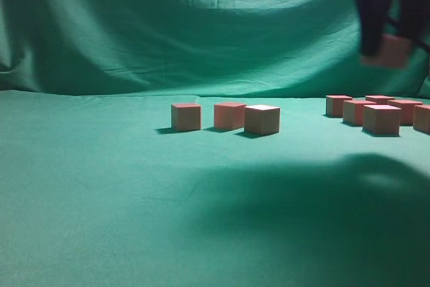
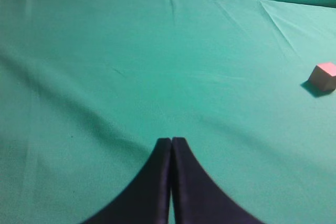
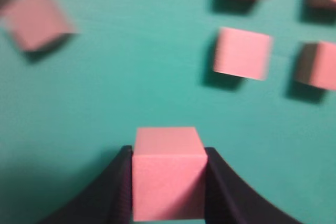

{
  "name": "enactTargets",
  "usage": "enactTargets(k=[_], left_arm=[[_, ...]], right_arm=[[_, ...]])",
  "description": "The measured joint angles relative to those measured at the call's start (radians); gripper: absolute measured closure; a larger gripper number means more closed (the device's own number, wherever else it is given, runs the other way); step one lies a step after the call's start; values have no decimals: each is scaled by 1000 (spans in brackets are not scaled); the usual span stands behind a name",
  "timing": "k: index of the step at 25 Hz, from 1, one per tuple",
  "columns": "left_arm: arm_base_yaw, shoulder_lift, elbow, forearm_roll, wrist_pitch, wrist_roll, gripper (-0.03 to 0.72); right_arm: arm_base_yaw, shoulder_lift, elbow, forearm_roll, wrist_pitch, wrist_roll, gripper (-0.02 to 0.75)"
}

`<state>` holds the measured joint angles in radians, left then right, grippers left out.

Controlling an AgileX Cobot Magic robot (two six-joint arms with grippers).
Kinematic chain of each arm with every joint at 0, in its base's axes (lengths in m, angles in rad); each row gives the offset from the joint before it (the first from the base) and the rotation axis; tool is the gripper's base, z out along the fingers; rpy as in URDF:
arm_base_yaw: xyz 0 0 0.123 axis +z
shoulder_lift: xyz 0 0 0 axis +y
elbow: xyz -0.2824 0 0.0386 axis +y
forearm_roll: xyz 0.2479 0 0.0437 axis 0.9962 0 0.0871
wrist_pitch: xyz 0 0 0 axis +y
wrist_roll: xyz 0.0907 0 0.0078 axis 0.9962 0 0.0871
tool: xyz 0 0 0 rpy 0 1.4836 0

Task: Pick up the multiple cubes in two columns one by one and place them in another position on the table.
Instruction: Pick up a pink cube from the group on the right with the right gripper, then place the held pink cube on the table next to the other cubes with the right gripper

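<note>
My right jaws pinch a cube (image 3: 168, 174) – the wrist shows it sharp, outside it's blurred, arm cropped. Left jaws clenched, empty, over the bench (image 2: 131, 66).

Right hand (image 3: 168, 182) raised, clamped on a load, left hand (image 2: 171, 145) closed

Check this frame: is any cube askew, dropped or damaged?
Nothing stands out. One cube sits squarely between the right gripper fingers, lifted above the table; the others rest flat and upright.
</note>
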<state>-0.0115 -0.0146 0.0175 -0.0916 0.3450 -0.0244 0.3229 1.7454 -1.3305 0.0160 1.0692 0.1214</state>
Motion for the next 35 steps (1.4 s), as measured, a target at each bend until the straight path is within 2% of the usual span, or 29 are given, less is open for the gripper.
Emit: enactTargets(k=[8, 13, 18, 24, 35], left_arm=[[0, 0, 0, 0, 0, 0, 688], [0, 0, 0, 0, 0, 0, 688], [0, 0, 0, 0, 0, 0, 688], [0, 0, 0, 0, 0, 0, 688], [0, 0, 0, 0, 0, 0, 688]], right_arm=[[318, 66, -214, 16, 53, 115, 450], [426, 234, -384, 18, 88, 173, 450], [450, 411, -590, 20, 147, 252, 450], [450, 564, -747, 14, 161, 349, 450], [450, 597, -773, -56, 164, 414, 450]])
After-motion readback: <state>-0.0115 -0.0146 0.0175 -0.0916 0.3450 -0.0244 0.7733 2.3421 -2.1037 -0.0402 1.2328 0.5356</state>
